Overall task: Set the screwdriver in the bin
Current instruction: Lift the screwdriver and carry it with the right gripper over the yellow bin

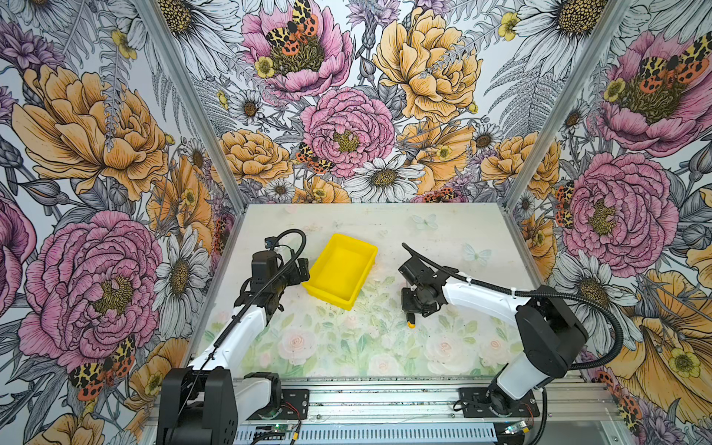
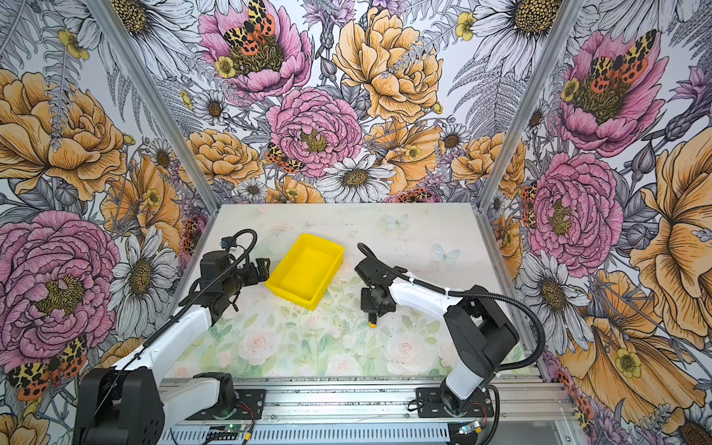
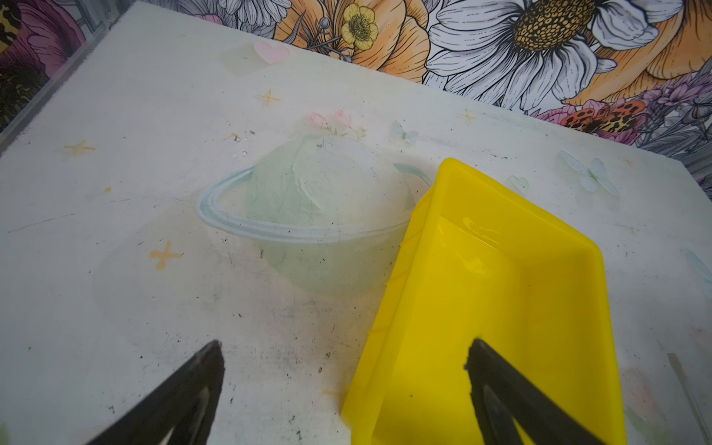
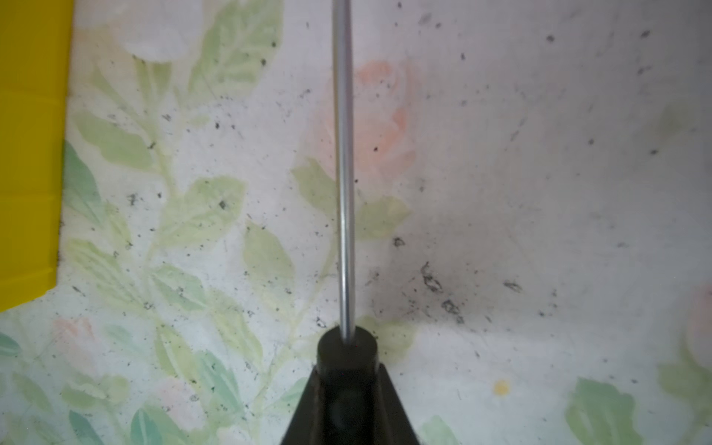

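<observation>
One step done: right gripper (image 4: 348, 385) clamped on the screwdriver (image 4: 343, 154), not yet in the bin (image 1: 331, 296); left gripper (image 3: 346, 346) jaws apart.

Both top views overlook the whole table (image 1: 443, 231) from above; both close wrist views catch the bin (image 3: 424, 269).

No lettering, label, brand or number can be read in any view. None is made out on the bin (image 1: 330, 298), the screwdriver (image 4: 343, 173) or the table (image 3: 115, 308). Only printed ornaments are noted on the table, among them small yellow crosses (image 3: 165, 254) and a pink heart (image 3: 271, 51).
</observation>
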